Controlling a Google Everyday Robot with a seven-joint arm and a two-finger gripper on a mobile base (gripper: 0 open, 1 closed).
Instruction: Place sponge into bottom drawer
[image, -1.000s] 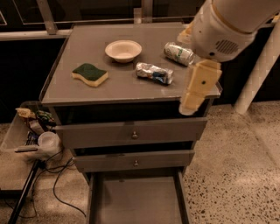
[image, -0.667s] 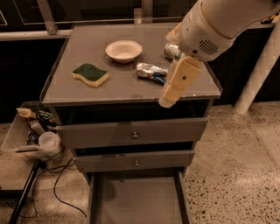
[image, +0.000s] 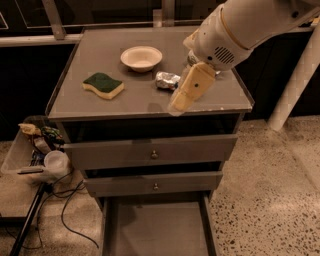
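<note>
"Camera view, grey cabinet — where's the dark green and pale yellow wavy-edged sponge (image: 103, 85)?"
"Flat on the grey tabletop (image: 75, 97), left side, just left of the cream round bowl (image: 141, 57)."
"And the pale yellow gripper (image: 176, 105)?"
"Hanging off the white arm (image: 240, 30), tilted down-left over the tabletop's front edge, just in front of a crushed silver can (image: 166, 80) — well apart from the sponge. Open or closed, I cannot tell."
"Down low?"
"The wide grey bottom drawer (image: 155, 227) stands pulled out beneath the two knobbed upper drawers (image: 190, 150)."
</note>
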